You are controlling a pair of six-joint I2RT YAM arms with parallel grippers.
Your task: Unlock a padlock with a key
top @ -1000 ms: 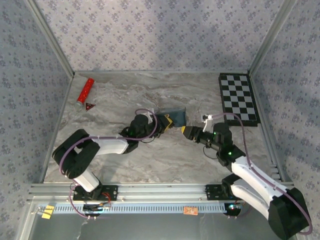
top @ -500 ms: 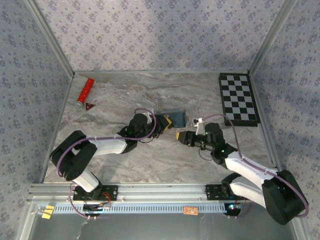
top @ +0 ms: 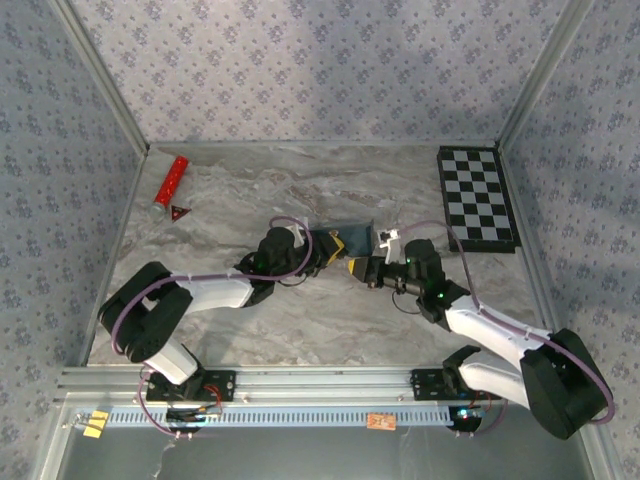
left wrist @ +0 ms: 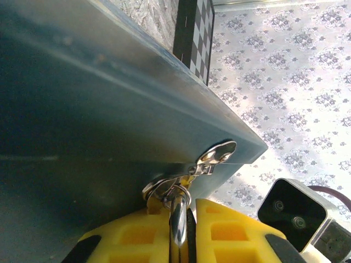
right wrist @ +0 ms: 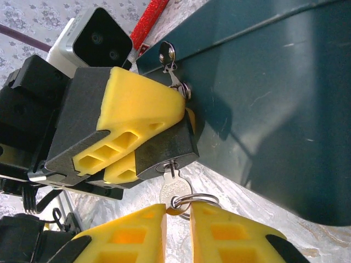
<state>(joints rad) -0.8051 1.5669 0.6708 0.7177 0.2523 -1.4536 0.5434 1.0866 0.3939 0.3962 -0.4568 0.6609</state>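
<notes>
My left gripper clamps the padlock just beside the blue tin, its contents hidden. My right gripper is closing on the key.

Two white-and-black arms, purple cables, yellow honeycombed jaws, seemingly green status lights

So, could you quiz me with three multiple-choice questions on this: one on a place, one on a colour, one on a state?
1. Where is the key? A on the checkerboard; B in the padlock; C beside the red cylinder.
2. What colour are the pincer fingertips? A yellow; B green; C white.
3. What is the left pincer doing? A hanging open; B gripping the red cylinder; C clamped on the padlock.
Answers: B, the key sticks out of the lock's underside; A, yellow pads in both wrist views; C, it squeezes the black body.
</notes>
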